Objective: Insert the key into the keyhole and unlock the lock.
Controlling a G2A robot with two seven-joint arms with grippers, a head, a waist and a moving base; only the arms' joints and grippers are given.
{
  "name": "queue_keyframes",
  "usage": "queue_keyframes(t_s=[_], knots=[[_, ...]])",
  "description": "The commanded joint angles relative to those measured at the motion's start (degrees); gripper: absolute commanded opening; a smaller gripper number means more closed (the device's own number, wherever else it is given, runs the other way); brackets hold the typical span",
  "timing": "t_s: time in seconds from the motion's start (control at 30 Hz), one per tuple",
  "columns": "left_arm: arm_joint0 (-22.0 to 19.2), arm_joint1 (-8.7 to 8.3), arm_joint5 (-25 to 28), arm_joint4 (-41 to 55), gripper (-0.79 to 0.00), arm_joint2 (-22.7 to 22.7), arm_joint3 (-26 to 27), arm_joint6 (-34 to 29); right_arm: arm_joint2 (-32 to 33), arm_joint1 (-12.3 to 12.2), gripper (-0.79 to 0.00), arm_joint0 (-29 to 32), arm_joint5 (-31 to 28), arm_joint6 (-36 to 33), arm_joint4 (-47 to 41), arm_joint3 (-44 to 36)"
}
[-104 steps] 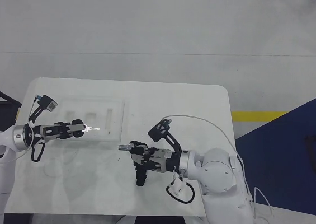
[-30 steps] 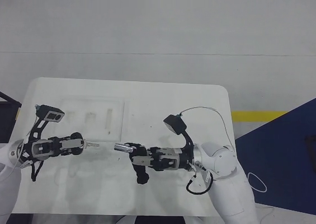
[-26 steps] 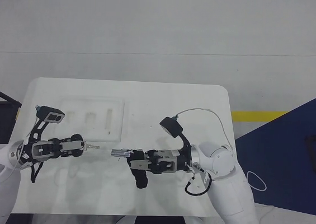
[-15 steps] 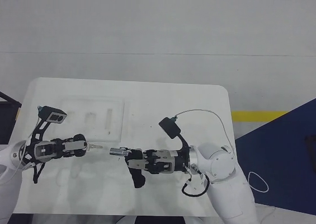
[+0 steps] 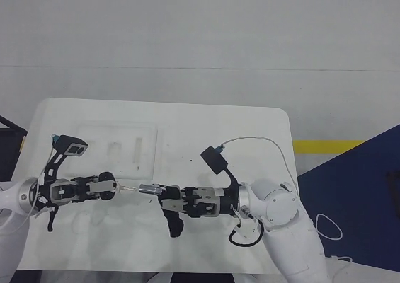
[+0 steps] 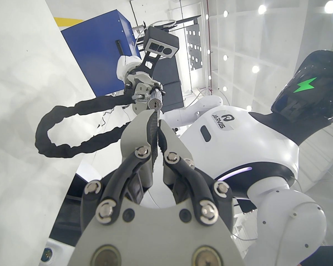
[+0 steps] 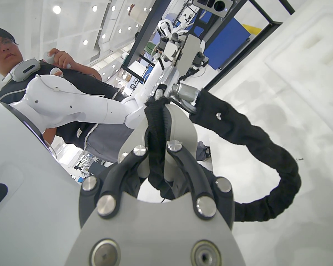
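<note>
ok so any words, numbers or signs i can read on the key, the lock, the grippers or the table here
Lock, key, left gripper, right gripper, table: no word, number or sign can be seen on any of them.
Print on a pillar in the room behind: partly hidden and too small to read.

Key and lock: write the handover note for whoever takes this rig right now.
Left tool: shut on the key, held above the table.
Right tool: shut on the black sleeved cable of the lock, also off the table.
Done: both things are grasped, and the key is lined up with the keyhole, its tip close to it.
Left: it cannot be told whether the tip has entered. Push the key in, turn it, open the lock.
</note>
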State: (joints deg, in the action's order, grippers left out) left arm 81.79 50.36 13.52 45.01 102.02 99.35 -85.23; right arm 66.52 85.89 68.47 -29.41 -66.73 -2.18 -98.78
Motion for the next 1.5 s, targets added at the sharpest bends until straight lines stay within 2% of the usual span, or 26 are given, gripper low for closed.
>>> queue_keyframes(t_s=[0.0,0.5,1.47], knots=[[-0.26,-0.02,-0.16,0.03,-0.785,-0.16,-0.25,0.08,-0.18,-0.22,-0.785,-0.15,-0.04,0.23,0.04,0.04],[-0.98,-0.04,0.16,-1.13,-0.785,-1.71,-0.45,0.95,-1.46,-1.96,-0.785,-1.07,-0.54,1.49,-0.53,0.2],[-0.34,-0.3,0.8,-1.01,-0.785,-1.19,-0.27,0.81,-4.39,-4.67,-0.785,-3.01,-0.68,4.31,-1.5,0.87]])
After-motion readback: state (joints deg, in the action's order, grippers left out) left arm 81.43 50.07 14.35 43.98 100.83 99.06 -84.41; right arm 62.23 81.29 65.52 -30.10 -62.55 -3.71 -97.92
